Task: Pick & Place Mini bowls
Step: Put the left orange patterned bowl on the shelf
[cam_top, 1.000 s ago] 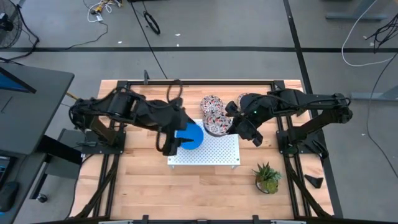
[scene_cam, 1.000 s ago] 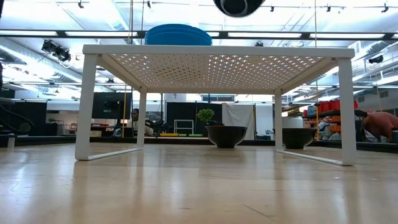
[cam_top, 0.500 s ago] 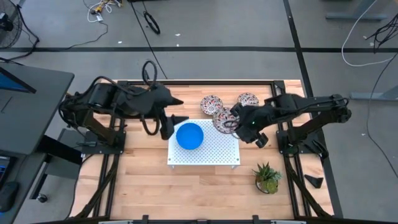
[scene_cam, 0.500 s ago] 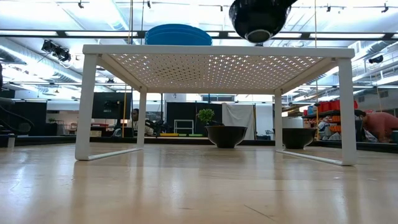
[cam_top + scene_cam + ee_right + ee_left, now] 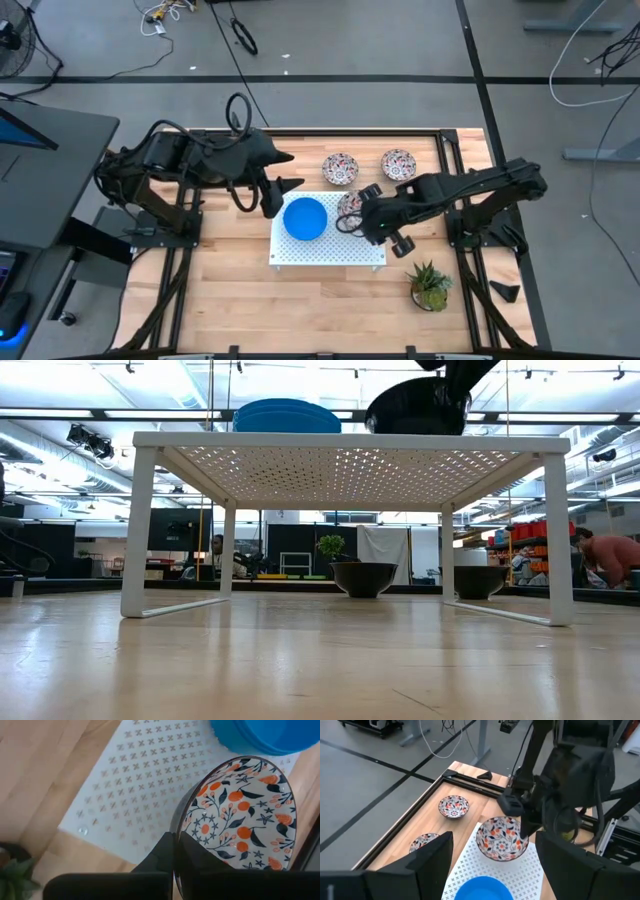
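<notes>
Above the board [image 5: 325, 245], right fingers [image 5: 167, 852] clamp a floral bowl [image 5: 352, 205] — underside visible (left fingers [image 5: 427, 857] apart).

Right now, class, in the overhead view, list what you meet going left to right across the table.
left gripper → blue bowls on the white board → patterned bowl held by the right gripper → patterned bowl on the wood → potted plant

Three floral bowls [image 5: 341, 168] [image 5: 398, 163] [image 5: 502, 838], one blue stack [image 5: 304, 218], one plant [image 5: 430, 285].
</notes>
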